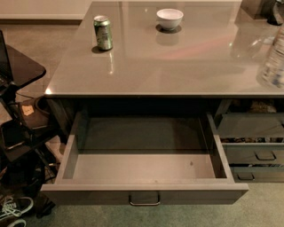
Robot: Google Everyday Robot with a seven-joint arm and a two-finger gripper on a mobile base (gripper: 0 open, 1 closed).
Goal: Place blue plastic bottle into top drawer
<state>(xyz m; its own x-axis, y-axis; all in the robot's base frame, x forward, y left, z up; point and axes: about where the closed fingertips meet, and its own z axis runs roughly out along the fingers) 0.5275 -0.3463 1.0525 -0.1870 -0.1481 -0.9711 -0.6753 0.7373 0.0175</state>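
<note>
The top drawer (pixel 144 170) is pulled open. Beyond its right side the blue plastic bottle (pixel 271 66) is seen, and the gripper (pixel 278 12), whose fingers are out of view; its grip cannot be told.

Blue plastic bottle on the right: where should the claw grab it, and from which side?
Around the slim round body of the clear, faintly blue plastic bottle, about mid-height, from the side: it looks roughly upright at the right edge of the grey tabletop. Whether the claw, out of view, already holds it cannot be told.
</note>
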